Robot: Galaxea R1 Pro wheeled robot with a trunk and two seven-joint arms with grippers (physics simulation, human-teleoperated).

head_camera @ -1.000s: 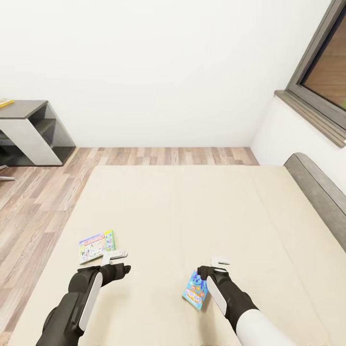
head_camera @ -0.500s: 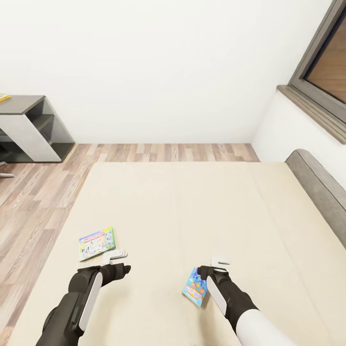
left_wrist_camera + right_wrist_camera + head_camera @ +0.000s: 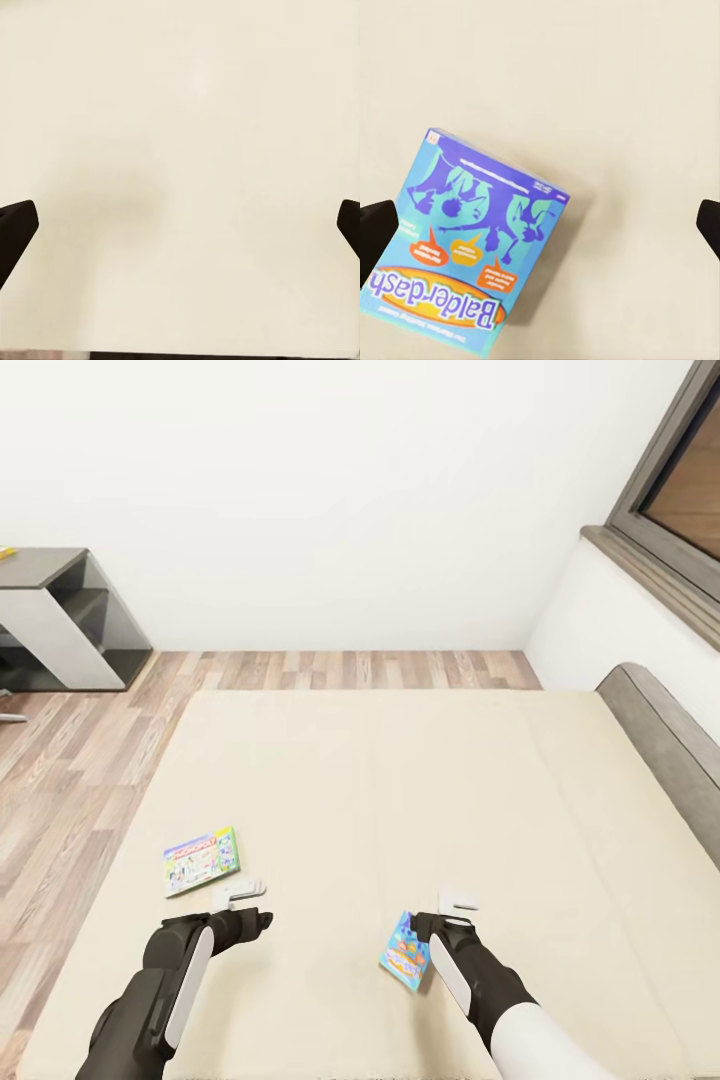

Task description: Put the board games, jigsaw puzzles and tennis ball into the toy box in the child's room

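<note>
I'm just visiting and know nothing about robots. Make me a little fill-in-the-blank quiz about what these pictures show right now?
1. Both board games lie on the cream ____.
2. The game box beside the right gripper is mostly ____ in colour.
3. The title printed on that box reads ____.
4. The green-edged game box lies just ahead of the ____ gripper.

Missing words: bed; blue; Balderdash; left

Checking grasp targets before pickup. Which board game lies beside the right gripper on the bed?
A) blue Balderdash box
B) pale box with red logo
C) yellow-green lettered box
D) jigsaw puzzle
A: the blue Balderdash box lies on the cream mattress right beside the right gripper.
</note>
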